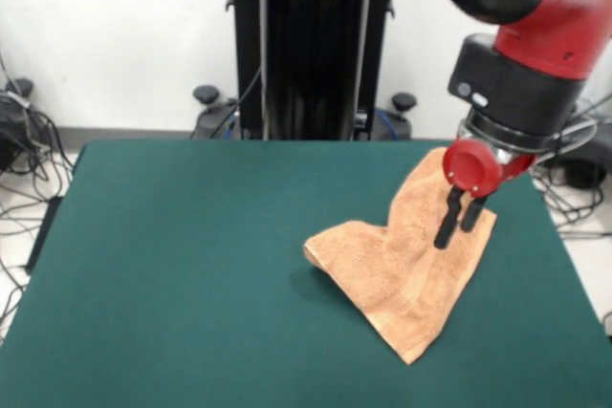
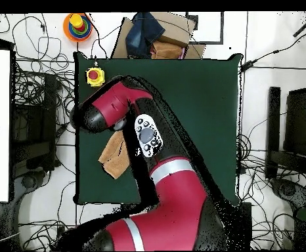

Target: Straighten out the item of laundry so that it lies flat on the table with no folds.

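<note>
1. The towel (image 1: 406, 265) is seen folded on the table (image 1: 191, 274), at the front view's right.
2. The gripper (image 1: 459, 222) is held fully open above it, apparently gripping nothing.
3. A new crease is risked if both layers are pinched.

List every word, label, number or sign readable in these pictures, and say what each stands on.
None can be read.
The arm's wrist panel shows dark buttons, no legible marks.
The yellow box with a red button at the table corner shows no legible text.
The towel and gripper bear no print.
</note>
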`<act>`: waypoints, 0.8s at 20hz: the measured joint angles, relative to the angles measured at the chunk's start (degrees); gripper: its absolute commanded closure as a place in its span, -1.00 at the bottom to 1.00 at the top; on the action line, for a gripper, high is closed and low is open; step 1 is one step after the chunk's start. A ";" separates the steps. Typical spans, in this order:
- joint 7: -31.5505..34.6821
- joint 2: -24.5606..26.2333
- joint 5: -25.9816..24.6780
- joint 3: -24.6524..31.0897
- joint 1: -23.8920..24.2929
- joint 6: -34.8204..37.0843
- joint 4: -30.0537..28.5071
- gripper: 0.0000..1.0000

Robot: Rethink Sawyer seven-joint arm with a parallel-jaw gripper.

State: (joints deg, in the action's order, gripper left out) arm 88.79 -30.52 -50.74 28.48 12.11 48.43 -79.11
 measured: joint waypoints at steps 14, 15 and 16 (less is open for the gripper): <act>0.00 1.46 0.60 -1.41 0.12 0.80 0.02 -1.00; 0.00 1.50 0.71 -1.41 0.16 0.80 0.02 -1.00; 0.00 1.58 0.80 -1.41 0.21 0.79 0.06 -1.00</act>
State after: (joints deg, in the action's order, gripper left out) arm 88.79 -28.94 -49.93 27.07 12.32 49.22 -79.05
